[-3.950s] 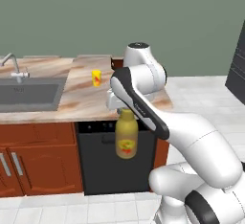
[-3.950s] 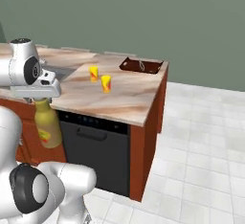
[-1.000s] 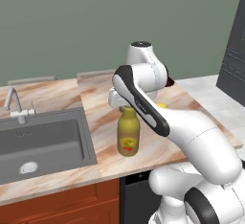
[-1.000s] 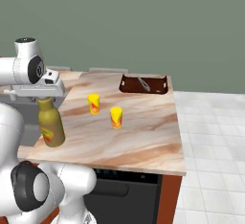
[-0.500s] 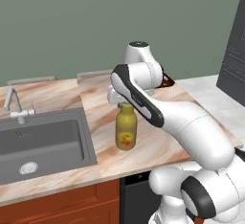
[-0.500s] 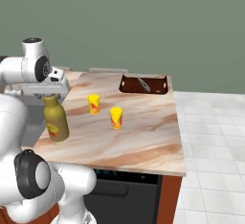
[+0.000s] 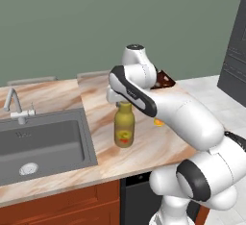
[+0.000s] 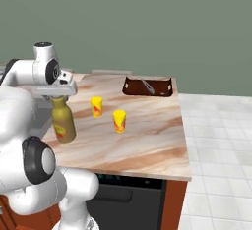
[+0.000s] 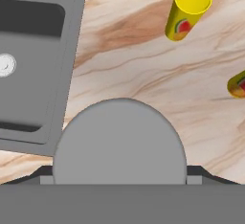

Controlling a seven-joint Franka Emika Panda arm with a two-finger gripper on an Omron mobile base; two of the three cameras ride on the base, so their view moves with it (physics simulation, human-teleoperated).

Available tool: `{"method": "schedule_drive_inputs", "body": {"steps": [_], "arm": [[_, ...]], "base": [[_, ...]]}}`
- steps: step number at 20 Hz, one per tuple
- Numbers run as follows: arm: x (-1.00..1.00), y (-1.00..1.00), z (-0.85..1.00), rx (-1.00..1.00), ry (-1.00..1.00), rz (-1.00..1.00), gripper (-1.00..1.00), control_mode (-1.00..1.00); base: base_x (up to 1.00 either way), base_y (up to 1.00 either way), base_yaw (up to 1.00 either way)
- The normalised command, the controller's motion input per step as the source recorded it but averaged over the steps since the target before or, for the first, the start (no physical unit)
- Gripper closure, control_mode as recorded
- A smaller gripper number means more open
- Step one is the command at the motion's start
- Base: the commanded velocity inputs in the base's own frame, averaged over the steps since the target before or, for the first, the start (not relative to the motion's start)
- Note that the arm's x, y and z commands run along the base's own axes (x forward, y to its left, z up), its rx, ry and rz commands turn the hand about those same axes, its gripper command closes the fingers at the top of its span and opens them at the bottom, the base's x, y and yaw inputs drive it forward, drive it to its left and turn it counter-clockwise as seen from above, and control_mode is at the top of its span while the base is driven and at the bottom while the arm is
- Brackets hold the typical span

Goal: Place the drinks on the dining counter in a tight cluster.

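A fat olive-yellow bottle (image 7: pixel 124 128) (image 8: pixel 63 123), one of the drinks, hangs upright from my gripper (image 7: pixel 124 103) (image 8: pixel 58 96), which is shut on its neck just below the grey cap (image 9: pixel 119 141). Its base is at or just above the dining counter (image 7: pixel 96 94) (image 8: pixel 147 135) (image 9: pixel 143 65), a hand's width right of the dark grey sink (image 7: pixel 43 142) (image 9: pixel 33 50). I cannot tell whether it touches the stone. In the hand view the round cap covers the bottle's body and most of both fingers.
Two small yellow cups (image 8: pixel 96 106) (image 8: pixel 119 121) (image 9: pixel 188 10) (image 9: pixel 238 84) stand on the counter right of the bottle. A dark brown tray (image 8: pixel 147 86) (image 7: pixel 163 79) lies at the back right corner. The silver tap (image 7: pixel 14 106) rises behind the sink.
The bottle in my gripper has shifted a little away from the counter's front edge, toward the wall. The cups, tray and sink have stayed put.
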Motion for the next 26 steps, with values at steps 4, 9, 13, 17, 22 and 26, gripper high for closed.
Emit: {"method": "schedule_drive_inputs", "body": {"steps": [4, 9, 13, 17, 22, 26], "arm": [[0.22, -0.05, -0.34, 0.0, 0.02, 0.0, 1.0, -1.0], [0.1, -0.01, -0.34, 0.0, 0.01, 0.0, 1.0, -1.0], [0.12, 0.0, -0.3, 0.0, 0.0, 0.0, 1.0, -1.0], [0.14, 0.0, -0.21, 0.0, 0.0, 0.0, 1.0, -1.0], [0.03, -0.03, -0.27, 0.0, 0.0, 0.0, 1.0, -1.0], [-0.02, -0.03, -0.33, 0.0, 0.02, 0.0, -1.0, -1.0]], "base": [[0.0, 0.0, 0.0], [0.0, 0.0, 0.0], [0.0, 0.0, 0.0], [0.0, 0.0, 0.0], [0.0, 0.0, 0.0], [0.0, 0.0, 0.0]]}}
